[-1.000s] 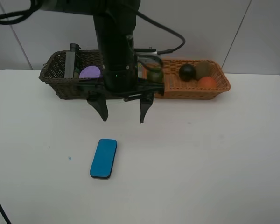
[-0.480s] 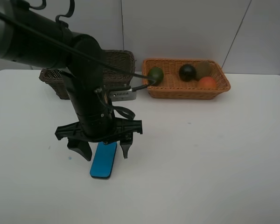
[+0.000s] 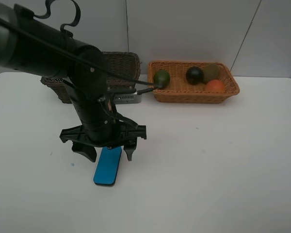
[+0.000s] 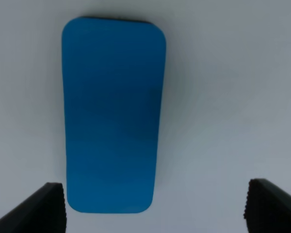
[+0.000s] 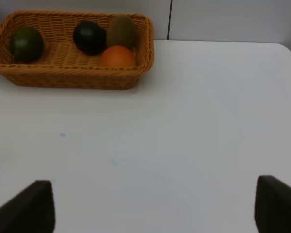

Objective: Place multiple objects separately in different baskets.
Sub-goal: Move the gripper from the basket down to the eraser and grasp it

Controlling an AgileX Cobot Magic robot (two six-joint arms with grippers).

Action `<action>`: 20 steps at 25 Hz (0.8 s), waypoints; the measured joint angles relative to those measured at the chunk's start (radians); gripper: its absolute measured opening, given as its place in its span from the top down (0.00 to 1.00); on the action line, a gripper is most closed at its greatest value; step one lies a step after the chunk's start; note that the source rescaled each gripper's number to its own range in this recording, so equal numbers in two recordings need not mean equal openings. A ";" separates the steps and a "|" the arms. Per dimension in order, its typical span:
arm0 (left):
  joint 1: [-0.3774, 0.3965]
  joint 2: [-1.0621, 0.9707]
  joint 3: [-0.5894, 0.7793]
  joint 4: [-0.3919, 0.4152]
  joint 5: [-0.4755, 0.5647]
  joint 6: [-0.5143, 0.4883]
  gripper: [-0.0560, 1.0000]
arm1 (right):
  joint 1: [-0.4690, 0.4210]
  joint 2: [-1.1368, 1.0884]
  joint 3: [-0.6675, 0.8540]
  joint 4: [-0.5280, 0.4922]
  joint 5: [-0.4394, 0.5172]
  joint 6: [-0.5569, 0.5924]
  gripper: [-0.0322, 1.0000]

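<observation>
On the white table [image 3: 223, 165], overhead: left end effector [image 3: 109, 154] spread wide over the blue eraser [image 3: 107, 166]; orange-tan basket [image 3: 228, 92] holds green fruit [image 3: 161, 77], mangosteen [image 3: 194, 74], kiwi [image 3: 211, 72], peach [image 3: 215, 86]. Left wrist: eraser [image 4: 112, 114] flat between fingertips [image 4: 43, 208], untouched. Right wrist: right end effector [image 5: 155, 208] wide, empty.

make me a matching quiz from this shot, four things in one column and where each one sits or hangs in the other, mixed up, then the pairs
Things
1. blue eraser
2. orange-red peach
3. green oval fruit
4. left gripper

Places
A. left end of the orange-tan basket
B. flat on the white table, outside both baskets
C. hanging open just above the eraser
D. right part of the orange-tan basket, at its near wall

Pairs: 1-B, 2-D, 3-A, 4-C
</observation>
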 joint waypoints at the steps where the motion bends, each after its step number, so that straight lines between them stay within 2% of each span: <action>1: 0.000 0.006 0.000 0.003 0.000 0.000 0.03 | 0.000 0.000 0.000 0.000 0.000 0.000 0.00; 12: 0.001 0.056 0.000 0.018 0.020 0.002 0.03 | 0.000 0.000 0.000 0.001 0.000 0.000 0.00; 20: 0.040 0.057 0.019 0.025 0.031 0.018 0.03 | 0.000 0.000 0.000 0.001 0.000 0.000 0.00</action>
